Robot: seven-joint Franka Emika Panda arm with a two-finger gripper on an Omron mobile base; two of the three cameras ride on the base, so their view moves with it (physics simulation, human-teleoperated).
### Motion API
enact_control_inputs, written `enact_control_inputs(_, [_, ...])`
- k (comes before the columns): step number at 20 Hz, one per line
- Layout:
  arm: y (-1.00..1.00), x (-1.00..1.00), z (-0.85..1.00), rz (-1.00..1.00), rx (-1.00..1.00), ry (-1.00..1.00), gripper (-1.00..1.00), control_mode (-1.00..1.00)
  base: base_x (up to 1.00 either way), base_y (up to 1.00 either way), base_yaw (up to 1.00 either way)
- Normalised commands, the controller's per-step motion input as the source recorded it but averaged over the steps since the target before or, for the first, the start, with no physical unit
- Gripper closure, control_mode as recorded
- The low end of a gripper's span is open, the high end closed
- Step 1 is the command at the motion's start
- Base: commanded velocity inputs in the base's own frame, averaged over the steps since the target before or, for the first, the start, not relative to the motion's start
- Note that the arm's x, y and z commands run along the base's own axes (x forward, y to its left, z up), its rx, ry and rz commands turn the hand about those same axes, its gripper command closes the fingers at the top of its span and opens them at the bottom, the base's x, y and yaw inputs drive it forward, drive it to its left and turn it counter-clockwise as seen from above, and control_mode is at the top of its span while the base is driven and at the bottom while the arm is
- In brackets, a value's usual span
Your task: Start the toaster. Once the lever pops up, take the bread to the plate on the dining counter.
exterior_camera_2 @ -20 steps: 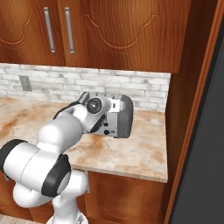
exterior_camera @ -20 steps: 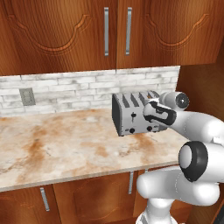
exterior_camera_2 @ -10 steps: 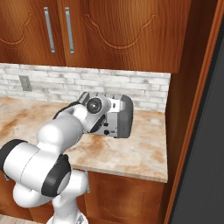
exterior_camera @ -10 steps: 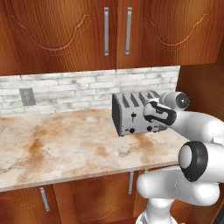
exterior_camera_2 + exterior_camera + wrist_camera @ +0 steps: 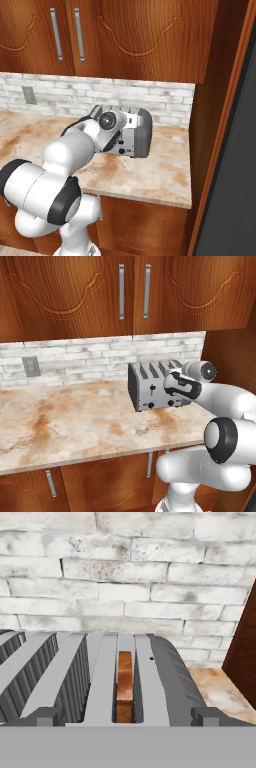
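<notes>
Countertop toaster point(image 5: 165, 672) holds bread point(image 5: 124, 684) just ahead of wide-apart gripper point(image 5: 125, 716).

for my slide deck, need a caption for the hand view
Bread sits in the toaster slot before a white brick wall.

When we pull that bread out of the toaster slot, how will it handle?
The bread looks thin and small, so probably light. It stands on edge deep in the toaster slot, so it may snag on the walls. The crust probably crushes if pinched hard.

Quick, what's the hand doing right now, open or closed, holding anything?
Hand: open, holding nothing, at the toaster front, over the bread slot.
</notes>
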Motion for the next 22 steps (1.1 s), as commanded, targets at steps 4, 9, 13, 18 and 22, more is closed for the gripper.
enact_control_inputs(4, [0.0, 0.0, 0.0, 0.0, 0.0, 0.0, -1.0, -1.0, 0.0, 0.0, 0.0])
enact_control_inputs(9, [0.0, 0.0, 0.0, 0.0, 0.0, 0.0, -1.0, -1.0, 0.0, 0.0, 0.0])
enact_control_inputs(13, [0.0, 0.0, 0.0, 0.0, 0.0, 0.0, -1.0, -1.0, 0.0, 0.0, 0.0])
enact_control_inputs(18, [0.0, 0.0, 0.0, 0.0, 0.0, 0.0, -1.0, -1.0, 0.0, 0.0, 0.0])
enact_control_inputs(22, [0.0, 0.0, 0.0, 0.0, 0.0, 0.0, -1.0, -1.0, 0.0, 0.0, 0.0])
